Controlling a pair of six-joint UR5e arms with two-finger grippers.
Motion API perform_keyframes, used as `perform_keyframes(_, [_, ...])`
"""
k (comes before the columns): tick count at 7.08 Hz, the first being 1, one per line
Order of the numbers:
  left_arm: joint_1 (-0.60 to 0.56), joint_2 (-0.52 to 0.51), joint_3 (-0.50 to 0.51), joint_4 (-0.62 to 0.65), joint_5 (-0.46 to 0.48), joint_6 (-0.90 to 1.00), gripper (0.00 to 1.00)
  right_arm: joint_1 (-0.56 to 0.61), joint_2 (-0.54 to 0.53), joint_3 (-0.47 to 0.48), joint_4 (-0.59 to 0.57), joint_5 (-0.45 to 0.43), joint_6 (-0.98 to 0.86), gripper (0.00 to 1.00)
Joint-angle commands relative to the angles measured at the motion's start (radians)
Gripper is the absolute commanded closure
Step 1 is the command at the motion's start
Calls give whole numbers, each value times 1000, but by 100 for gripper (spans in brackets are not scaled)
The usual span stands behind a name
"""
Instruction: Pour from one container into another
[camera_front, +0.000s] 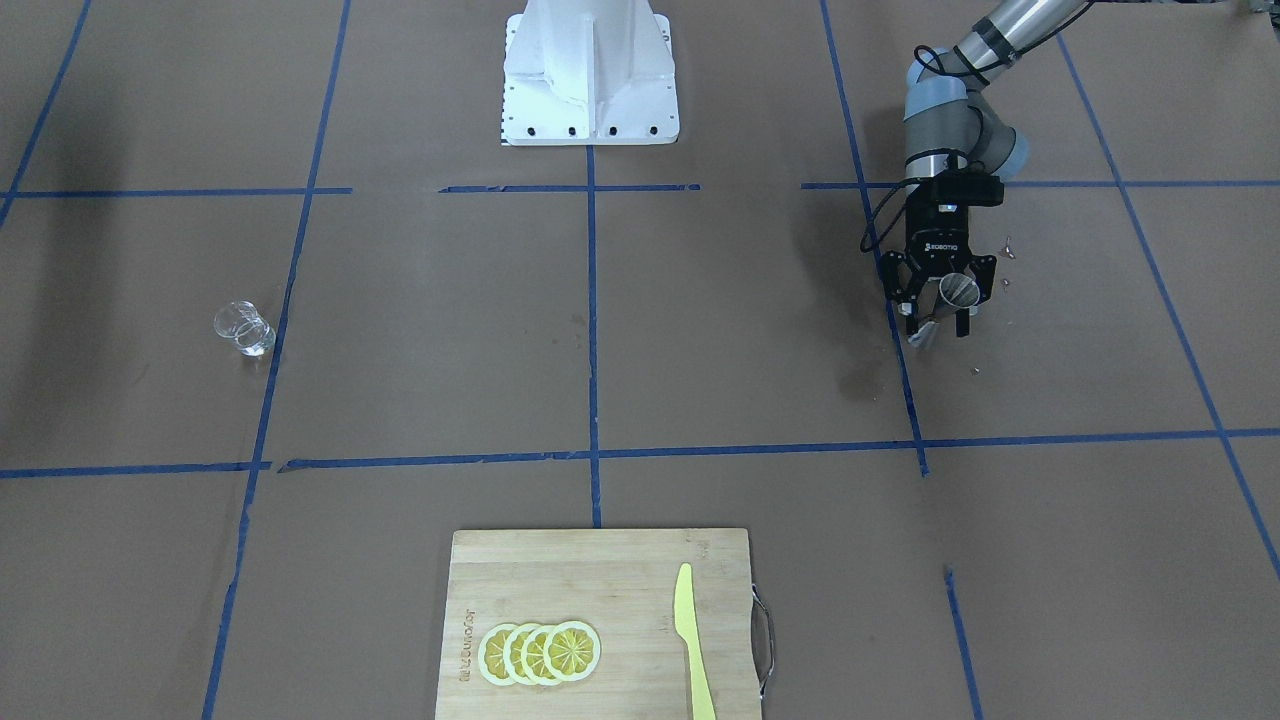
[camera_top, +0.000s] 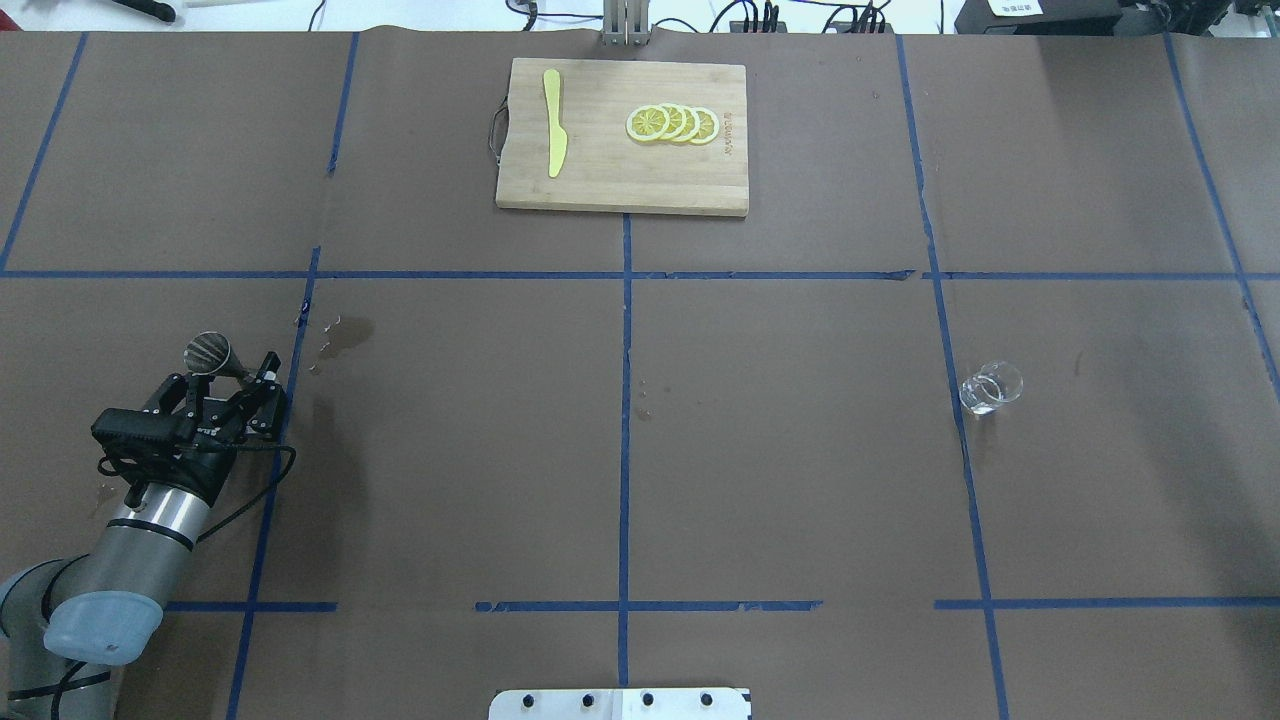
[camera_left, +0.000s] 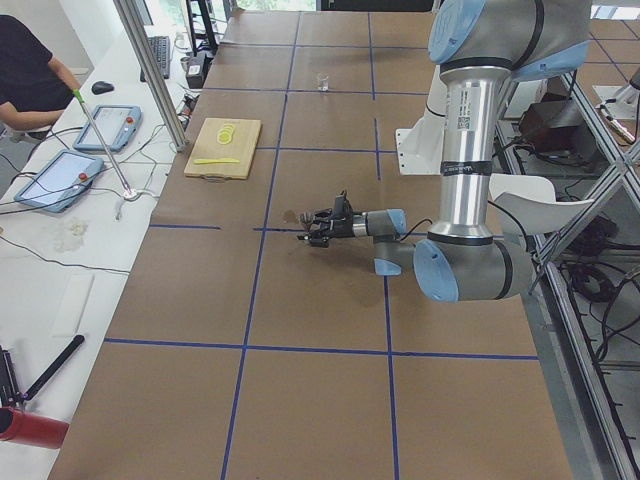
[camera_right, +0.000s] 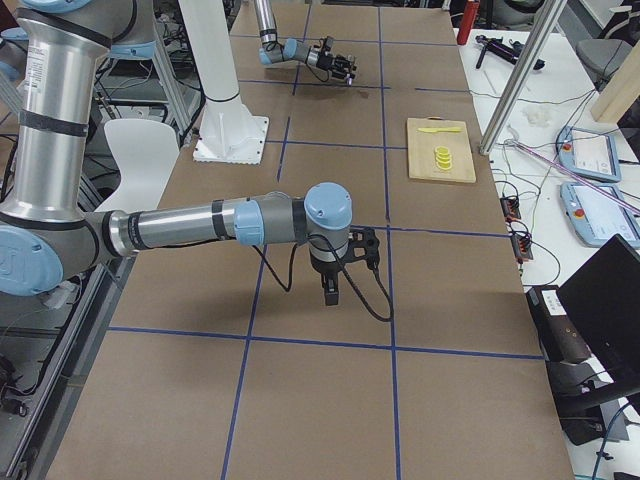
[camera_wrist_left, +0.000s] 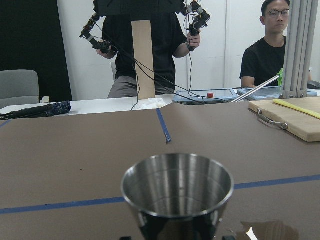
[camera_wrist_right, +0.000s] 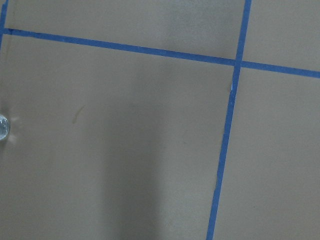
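The small clear glass cup (camera_front: 245, 328) stands by itself on the brown table, on my right side (camera_top: 990, 388), with no gripper near it. At the opposite end my left gripper (camera_front: 940, 305) lies level above the paper and is part open around the grey steel jigger (camera_top: 208, 352). The jigger sits upright in it, and its open mouth (camera_wrist_left: 177, 186) fills the left wrist view. Only the right-end view shows my right gripper (camera_right: 332, 290), pointing down over the table; whether it is open or shut I cannot tell. A sliver of the glass cup (camera_wrist_right: 2, 127) shows at the right wrist view's left edge.
A wooden cutting board (camera_top: 620, 180) with lemon slices (camera_top: 672, 124) and a yellow knife (camera_top: 553, 135) lies at the far middle edge. A wet stain (camera_top: 350, 333) marks the paper near the left gripper. Operators (camera_wrist_left: 265, 50) are beyond the table.
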Motion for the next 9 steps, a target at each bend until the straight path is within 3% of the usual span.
perform_keyframes(1, [0,3,-3,-2,3,-2,33,0,0,-1,0,0,0,0])
perform_keyframes(3, [0,5,3,-2,3,-2,35,0,0,-1,0,0,0,0])
perform_keyframes(7, [0,10,-3,-3,3,-3,52,0,0,-1,0,0,0,0])
perform_keyframes(9, [0,11,-1,-5,6,-2,52,0,0,-1,0,0,2,0])
